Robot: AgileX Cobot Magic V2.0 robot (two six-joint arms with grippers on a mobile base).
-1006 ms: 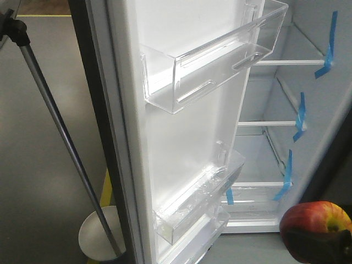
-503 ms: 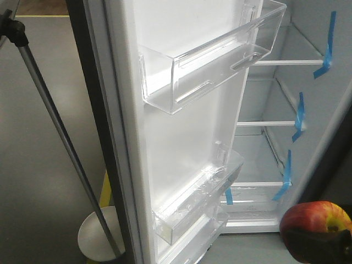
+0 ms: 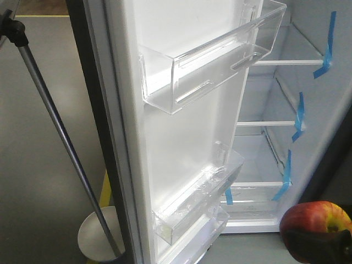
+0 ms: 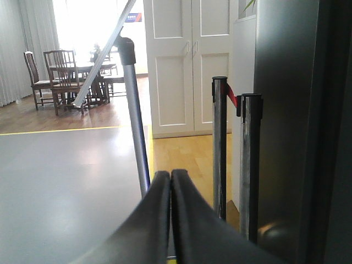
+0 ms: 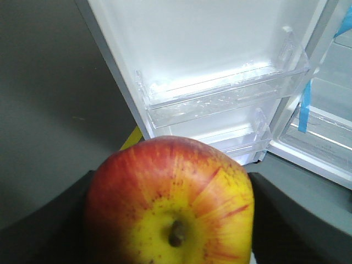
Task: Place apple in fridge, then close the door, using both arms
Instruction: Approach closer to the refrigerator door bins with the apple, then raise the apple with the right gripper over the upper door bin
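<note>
My right gripper [image 5: 170, 220] is shut on the red apple [image 5: 170, 198], its yellow stem end facing the wrist camera. In the front view the apple [image 3: 313, 223] sits at the bottom right, below and in front of the open fridge [image 3: 275, 154]. The fridge is white inside, with glass shelves and blue tape strips [image 3: 300, 116]. The door [image 3: 181, 137] stands wide open, its white inner face and clear bins [image 3: 214, 60] toward me. The door's lower bins [image 5: 220, 93] show in the right wrist view. My left gripper [image 4: 170, 176] is shut and empty, left of the door's dark outer face [image 4: 286, 110].
A slanted silver pole [image 3: 60, 137] with a round white base [image 3: 99, 234] stands left of the door. The left wrist view shows this pole [image 4: 135, 115], two barrier posts [image 4: 220, 143] with a red strap, yellow floor tape, white doors and a distant dining table.
The view has shifted very slightly; the door and the pole sit a touch further left. The apple stays held in the same place.
</note>
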